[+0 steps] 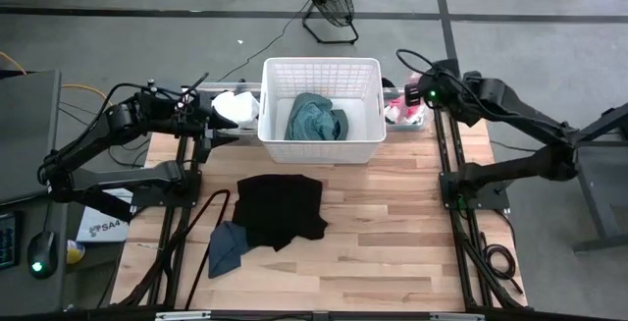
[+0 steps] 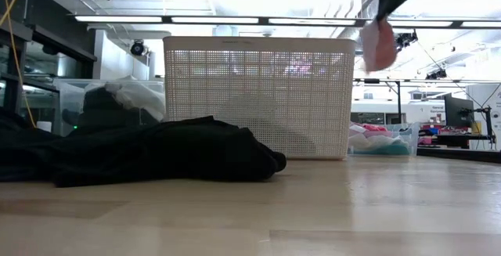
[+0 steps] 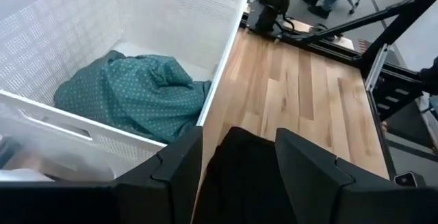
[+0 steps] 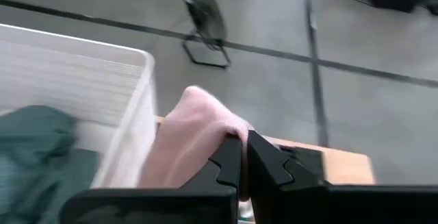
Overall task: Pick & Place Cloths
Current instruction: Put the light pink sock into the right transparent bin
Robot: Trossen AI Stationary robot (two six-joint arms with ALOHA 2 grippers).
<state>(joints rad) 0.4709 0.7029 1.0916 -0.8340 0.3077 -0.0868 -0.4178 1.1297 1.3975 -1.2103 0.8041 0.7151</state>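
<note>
Pink cloth (image 4: 195, 138) hangs pinched in the right pincer (image 4: 243, 157), raised beside the white basket's (image 1: 321, 69) right wall. Teal cloth (image 1: 316, 118) lies inside. Black cloth (image 1: 280, 208) and a dark blue one (image 1: 226, 245) (partly tucked under it) lie on the bench (image 1: 392, 233). Left pincer (image 3: 236, 162) hovers parted and empty by the basket's left side.

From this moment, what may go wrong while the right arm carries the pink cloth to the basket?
1. The right tool pinches only an edge of the pink cloth, which hangs loose beside the white basket. It may slip out, or drape over the rim instead of landing beside the teal cloth.
2. The left tool is open and empty near the basket's other side, so the arms may crowd each other there.
</note>
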